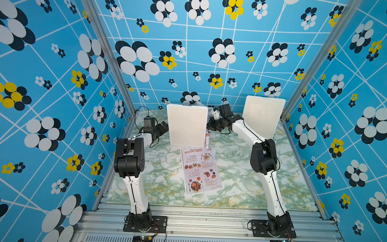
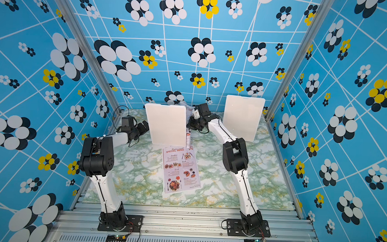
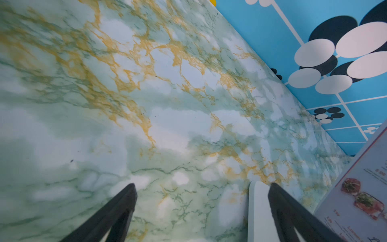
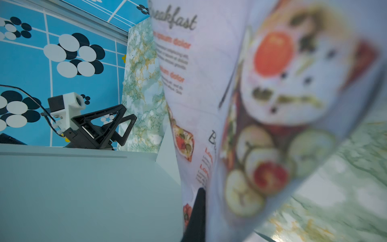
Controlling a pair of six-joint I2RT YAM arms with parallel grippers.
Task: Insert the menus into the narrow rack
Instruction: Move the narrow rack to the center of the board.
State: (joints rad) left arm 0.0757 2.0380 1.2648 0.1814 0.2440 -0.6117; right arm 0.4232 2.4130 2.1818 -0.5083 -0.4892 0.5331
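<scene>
One menu [image 1: 200, 170] [image 2: 182, 168] lies flat, face up, mid-table in both top views. A second menu [image 1: 208, 137] [image 4: 272, 83] stands on edge, curled, against the right side of the rack's white upright panel [image 1: 186, 125] [image 2: 167, 125]. My right gripper [image 1: 211, 124] [image 4: 206, 192] is shut on it, and the sheet hides all but one dark finger [image 4: 199, 211]. My left gripper [image 1: 163, 128] [image 3: 202, 185] hangs open over bare table left of that panel. The panel's edge [image 3: 258, 209] lies just inside one of its fingers [image 3: 289, 213].
A second white upright panel [image 1: 263, 116] stands at the back right, behind my right arm. Blue patterned walls close in the marble table [image 1: 164, 180] on three sides. An aluminium rail [image 1: 207, 217] with both arm bases runs along the front.
</scene>
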